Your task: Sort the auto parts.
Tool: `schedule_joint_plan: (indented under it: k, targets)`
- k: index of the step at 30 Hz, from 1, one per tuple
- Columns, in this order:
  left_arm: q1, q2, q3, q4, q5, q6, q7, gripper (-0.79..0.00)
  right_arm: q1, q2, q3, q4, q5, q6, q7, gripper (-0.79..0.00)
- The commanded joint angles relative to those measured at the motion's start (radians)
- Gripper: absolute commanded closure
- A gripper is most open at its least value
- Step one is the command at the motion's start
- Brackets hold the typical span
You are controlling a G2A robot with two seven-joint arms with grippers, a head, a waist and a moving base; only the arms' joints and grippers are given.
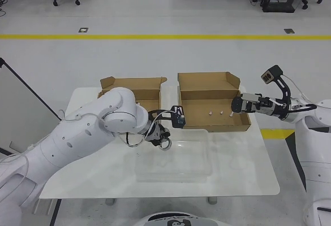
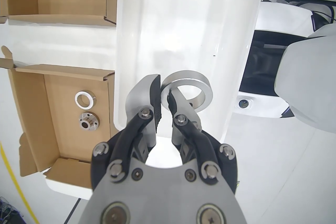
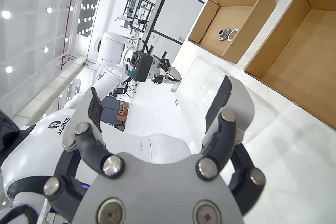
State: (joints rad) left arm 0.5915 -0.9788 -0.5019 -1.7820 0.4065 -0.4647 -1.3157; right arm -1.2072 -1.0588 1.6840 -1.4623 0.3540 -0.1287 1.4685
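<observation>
Part-done: hub [image 2: 93, 121] & pale ring [image 2: 77, 100] are set in left box [image 2: 65, 139]. Steel ring [image 2: 190, 76], not yet boxed, is held by left gripper [image 2: 164, 94] over tray [image 2: 126, 25]; right gripper [image 3: 160, 93] spread wide, empty.

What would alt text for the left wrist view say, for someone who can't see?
The left end effector pinches the wall of a metal ring, one finger inside it, with a clear tray behind. Beside the tray, an open cardboard box holds a white ring and a flanged metal hub.
</observation>
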Motion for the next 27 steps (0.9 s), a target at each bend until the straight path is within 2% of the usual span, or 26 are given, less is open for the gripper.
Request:
schedule_joint_plan:
  k: [1,6,10,19,24,27]
  targets:
    - [0.012,0.001,-0.032,0.009,-0.010,0.032,0.093,0.000,0.000,0.000,0.000,0.000,0.000,0.000,0.000,-0.785]
    - [0.057,0.023,-0.147,0.027,-0.088,0.038,0.258,0.000,0.000,0.000,0.000,0.000,0.000,0.000,0.000,-0.785]
    - [0.111,0.045,-0.243,0.023,-0.185,-0.005,0.357,0.000,0.000,0.000,0.000,0.000,0.000,0.000,0.000,-0.785]
    - [0.225,0.077,-0.421,0.027,-0.445,-0.238,0.535,0.000,0.000,0.000,0.000,0.000,0.000,0.000,0.000,-0.785]
    - [0.251,0.083,-0.471,0.030,-0.603,-0.366,0.569,0.000,0.000,0.000,0.000,0.000,0.000,0.000,0.000,-0.785]
    - [0.253,0.086,-0.482,0.033,-0.705,-0.448,0.544,0.000,0.000,0.000,0.000,0.000,0.000,0.000,0.000,-0.785]
